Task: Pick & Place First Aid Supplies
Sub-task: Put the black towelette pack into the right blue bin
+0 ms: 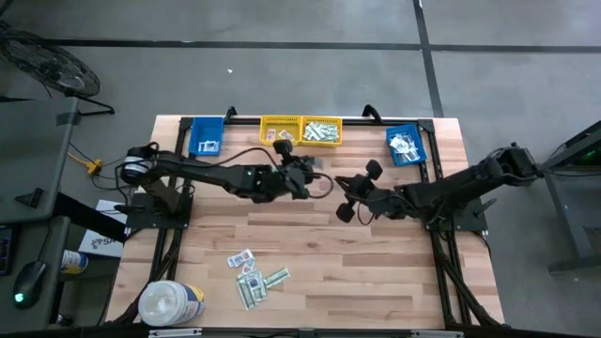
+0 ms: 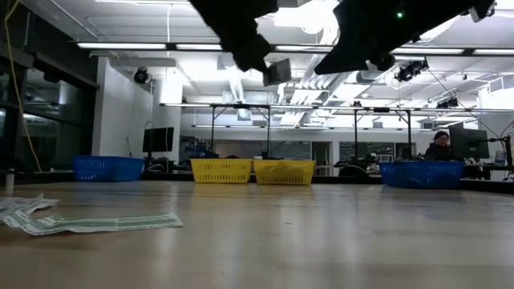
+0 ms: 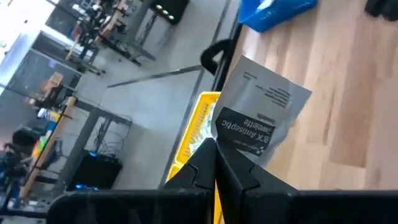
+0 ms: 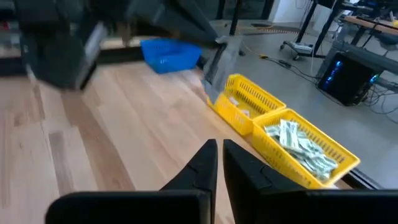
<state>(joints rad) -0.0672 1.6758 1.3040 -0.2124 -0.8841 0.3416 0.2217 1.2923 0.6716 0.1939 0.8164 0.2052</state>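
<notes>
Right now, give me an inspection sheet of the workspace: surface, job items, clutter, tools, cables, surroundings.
Surface: wooden table, mostly bare in the middle.
Job's things: loose packets at the near left; green-white strips in the right yellow bin; white packets in the right blue bin; one in the left blue bin.
Clutter: white tub at the near left corner.
Grippers: left tool shut on an antiseptic towelette packet, close to the left yellow bin; right tool shut, empty, mid-table.
Cables: black cable along the left arm.
Surroundings: a person at a desk behind; a fan on the floor.
</notes>
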